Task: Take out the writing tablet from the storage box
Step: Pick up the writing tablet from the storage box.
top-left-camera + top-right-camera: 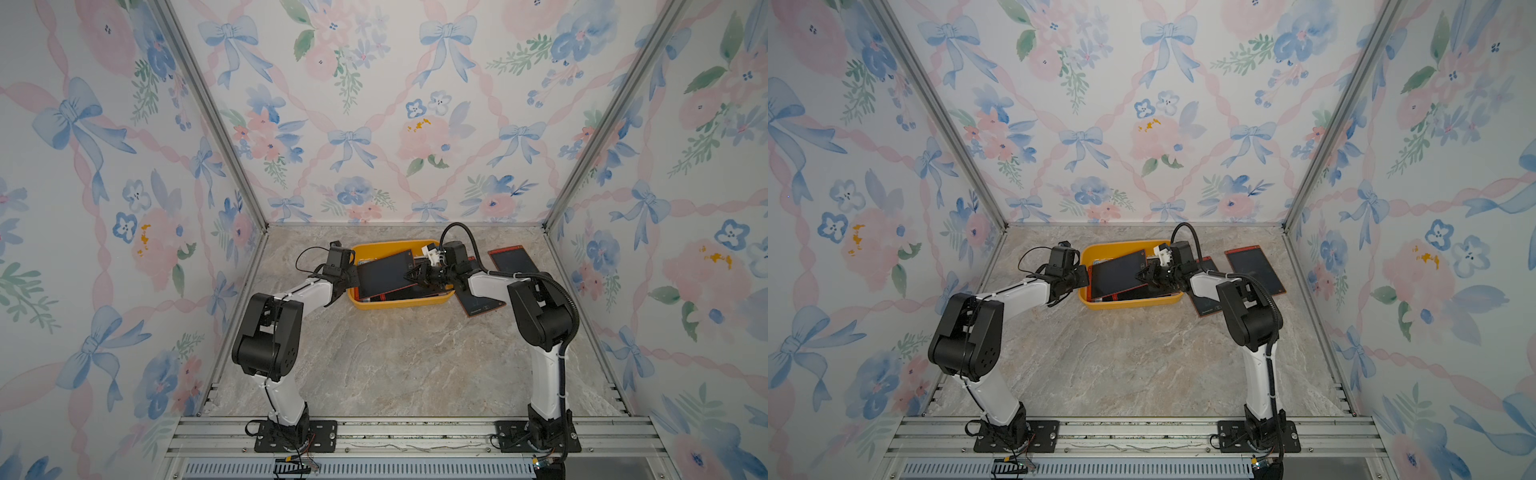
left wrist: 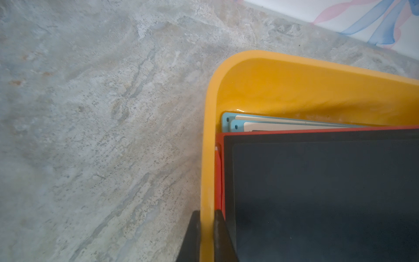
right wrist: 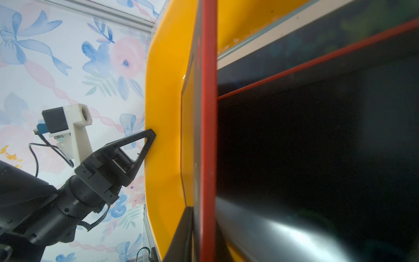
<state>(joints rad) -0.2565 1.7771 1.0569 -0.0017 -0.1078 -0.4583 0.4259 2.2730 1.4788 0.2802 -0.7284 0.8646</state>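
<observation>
A marbled grey counter (image 1: 395,365) sits inside a booth lined with floral wallpaper (image 1: 374,104), seen from above in both top views. Two robot arms reach in from the near edge toward a yellow storage box (image 1: 399,303) (image 1: 1129,302) at the middle back of the counter.

The left hand (image 1: 348,277) (image 1: 1080,277) is at the box's left end. Its wrist view shows the two dark fingers (image 2: 192,236) closed narrowly, one on each side of the yellow rim (image 2: 207,158), pinching it.

The right hand (image 1: 415,276) (image 1: 1148,276) reaches into the box from the right side. It is closed on the edge of the writing tablet (image 1: 384,272) (image 1: 1117,272), a dark screen in a red frame. In the right wrist view the tablet's red edge (image 3: 208,113) runs between the hand's fingers. The tablet lies askew on top of a pile inside the box, with its left end against the left wall (image 2: 317,192).

Under it are another red-framed tablet (image 3: 317,56) and light blue tablets (image 2: 229,122) against the back wall.

Two more red-framed tablets lie flat on the counter to the right of the box: one just beside it, partly under the right arm (image 1: 482,305) (image 1: 1208,307), and one further right (image 1: 515,266) (image 1: 1254,270).
</observation>
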